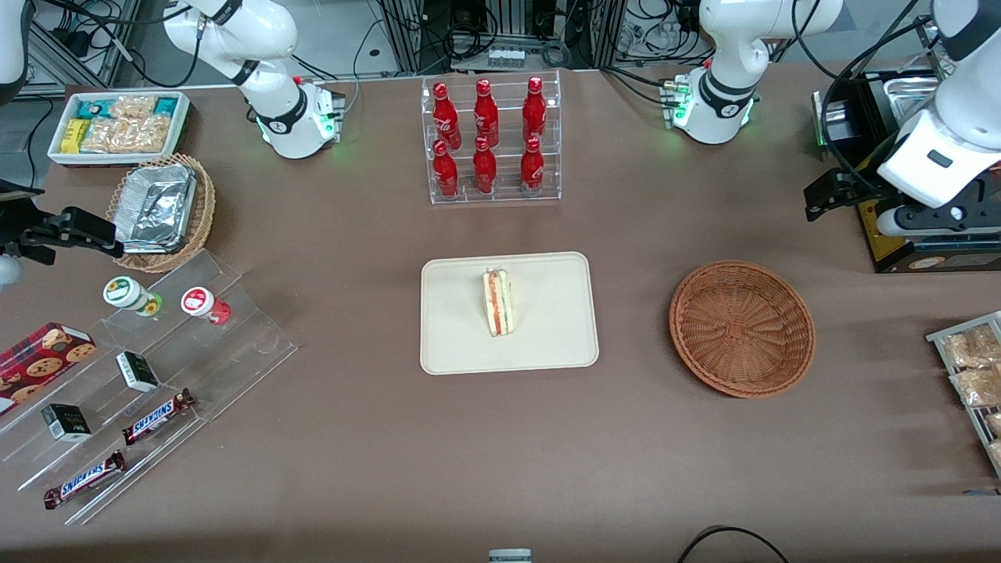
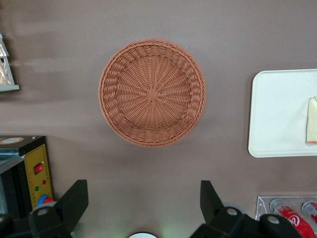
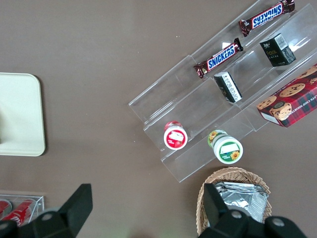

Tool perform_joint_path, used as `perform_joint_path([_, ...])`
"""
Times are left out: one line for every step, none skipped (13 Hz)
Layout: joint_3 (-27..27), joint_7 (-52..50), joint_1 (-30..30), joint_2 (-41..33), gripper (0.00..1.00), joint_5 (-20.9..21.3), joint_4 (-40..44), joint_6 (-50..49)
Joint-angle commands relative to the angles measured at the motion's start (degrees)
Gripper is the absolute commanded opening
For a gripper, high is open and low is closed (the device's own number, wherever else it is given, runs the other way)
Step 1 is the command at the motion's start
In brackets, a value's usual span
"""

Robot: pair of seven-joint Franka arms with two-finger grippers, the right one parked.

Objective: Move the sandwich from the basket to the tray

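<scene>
The sandwich (image 1: 497, 302) was seen lying on the tray (image 1: 547, 344), near its middle. The basket (image 1: 741, 328) was left with nothing in it. So the job did not look done, and picking up the sandwich to place it in the basket seemed to be called for next. The gripper (image 2: 143, 210) was held high above the bench (image 1: 352, 438), a little farther from the front camera than the basket. Its fingers (image 2: 74, 201) were spread wide apart, and nothing was held. In the front view, the sandwich's long side ran from 12 o'clock to 6 o'clock, with the red and green filling shown along it.
</scene>
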Motion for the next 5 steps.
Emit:
perform_joint_path([-0.1, 2.4, 0.1, 3.9, 1.0, 0.2, 6.6, -5.1])
perform_joint_path([-0.1, 2.3, 0.1, 3.9, 1.0, 0.3, 6.5, -5.1])
perform_joint_path([-0.1, 2.2, 0.1, 3.9, 1.0, 0.2, 6.6, -5.1])
perform_joint_path([0.0, 2.3, 0.1, 3.9, 1.0, 0.9, 6.5, -5.1])
perform_joint_path([-0.1, 2.5, 0.1, 3.9, 1.0, 2.8, 6.5, -5.1])
